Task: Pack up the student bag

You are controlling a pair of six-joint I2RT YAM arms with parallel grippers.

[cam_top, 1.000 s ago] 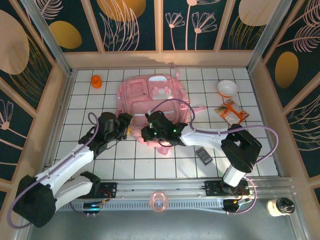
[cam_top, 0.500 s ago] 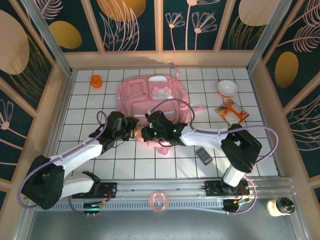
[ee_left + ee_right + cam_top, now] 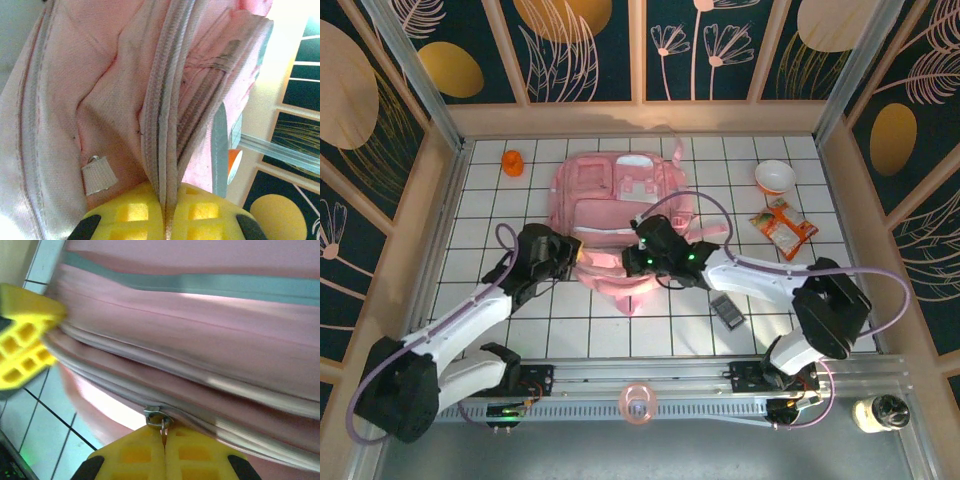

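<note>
Since a second ago, the large soft pink fabric backpack [image 3: 620,195], at the centre, is pulled wider. Its near zipper seam [image 3: 165,100], lying left to right, is pinched by the closed left gripper [image 3: 167,212]; the small metal pull [image 3: 158,417] is clamped by the right gripper [image 3: 164,442].

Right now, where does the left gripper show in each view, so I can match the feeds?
Top external: left gripper, left of centre, at the student bag's near-left edge.
Left wrist: bottom centre, shut on the bag's grey zipper seam.
Right wrist: far left, clamped on the same seam.
Shared landmark: that grey zipper seam.
</note>
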